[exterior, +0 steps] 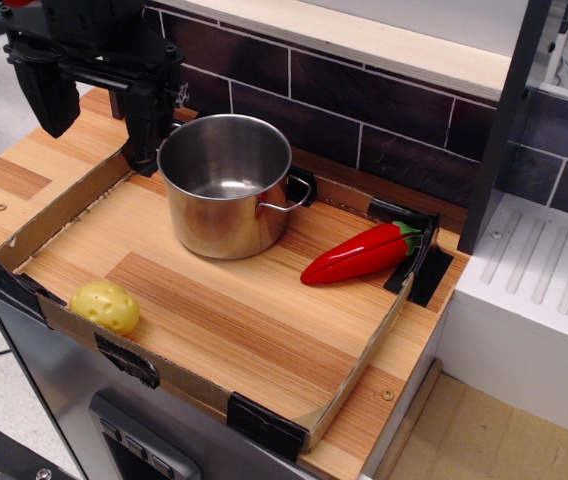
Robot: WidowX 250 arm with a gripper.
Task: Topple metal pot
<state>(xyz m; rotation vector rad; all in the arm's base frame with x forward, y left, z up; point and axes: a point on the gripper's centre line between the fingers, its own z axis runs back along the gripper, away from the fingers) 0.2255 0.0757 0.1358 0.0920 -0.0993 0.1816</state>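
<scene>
Wooden counter (pixel 244 330) is carrying the metal pot (pixel 226 186), standing upright at the far left; the gripper (pixel 149 150) is hanging just behind it, its fingers' state I cannot tell

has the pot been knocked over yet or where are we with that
Not yet. The metal pot stands upright on its base in the cardboard-edged tray, mouth up. The gripper is low behind the pot's far-left rim; whether it touches is unclear. Tipping the pot onto its side is all still left.
</scene>
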